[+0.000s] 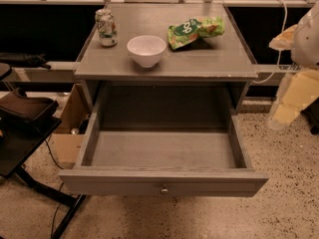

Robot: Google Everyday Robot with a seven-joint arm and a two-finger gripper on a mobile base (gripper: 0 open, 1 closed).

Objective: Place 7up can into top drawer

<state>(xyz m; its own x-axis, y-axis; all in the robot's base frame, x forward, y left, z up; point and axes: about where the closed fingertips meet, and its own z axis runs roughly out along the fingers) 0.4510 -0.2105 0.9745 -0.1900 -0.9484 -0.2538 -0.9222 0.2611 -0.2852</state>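
The 7up can (105, 28), white and green with a silver top, stands upright at the back left of the grey table top (209, 63). The top drawer (162, 153) is pulled fully out below the table top; it is grey with a small round metal knob (164, 188) on its front, and nothing lies in it. My gripper (288, 103) hangs as a pale white and yellowish shape at the right edge of the view, beside the table's right side and well apart from the can. It holds nothing that I can see.
A white bowl (146, 50) stands in the front middle of the table top. A green crinkled snack bag (195, 30) lies at the back right. A black chair (22, 128) and a cardboard box (67, 128) stand left of the drawer. The floor is speckled.
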